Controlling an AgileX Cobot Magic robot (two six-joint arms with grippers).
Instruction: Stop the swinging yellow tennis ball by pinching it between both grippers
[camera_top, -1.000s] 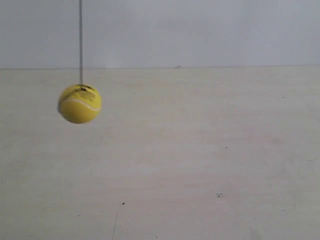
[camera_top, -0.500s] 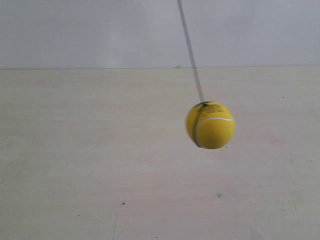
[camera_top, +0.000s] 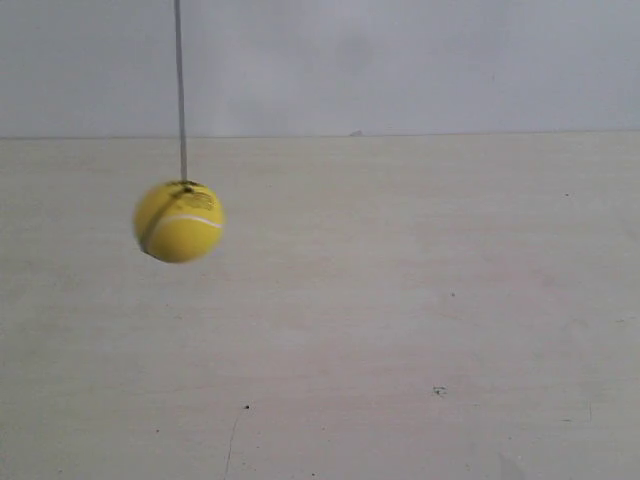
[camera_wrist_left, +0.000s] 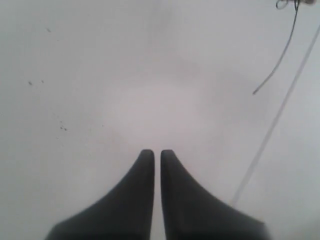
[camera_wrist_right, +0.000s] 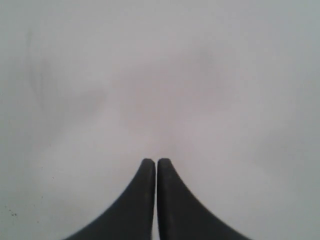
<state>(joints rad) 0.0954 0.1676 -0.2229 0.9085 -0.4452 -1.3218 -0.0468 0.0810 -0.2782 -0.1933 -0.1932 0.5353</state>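
The yellow tennis ball (camera_top: 179, 221) hangs in the left part of the exterior view, a little above mid-height, on a thin string (camera_top: 181, 90) that runs almost straight up out of the top of the frame. It hangs in front of the pale worktop (camera_top: 420, 300), just under the line where that meets the grey wall (camera_top: 400, 60). A white curved seam crosses its face, and a dark mark sits where the string meets it. Neither arm appears in the exterior view, and the ball appears in neither wrist view. The left claw (camera_wrist_left: 157, 152) has its two black wedge jaws drawn together to a narrow slit, with nothing between them. The right claw (camera_wrist_right: 156, 161) stands the same way, tips all but touching, and it too is empty. Beyond the left claw, a thin dark cord (camera_wrist_left: 280, 55) curls in the upper right of its wrist view. The ball should be light and springy, with a felt skin that grips well, so the risk is less a slip than a glancing touch that bats it away on its string. It is probably best taken at its widest girth, one claw on each opposite side, level with its middle, where the round surface cannot squirt up or down.
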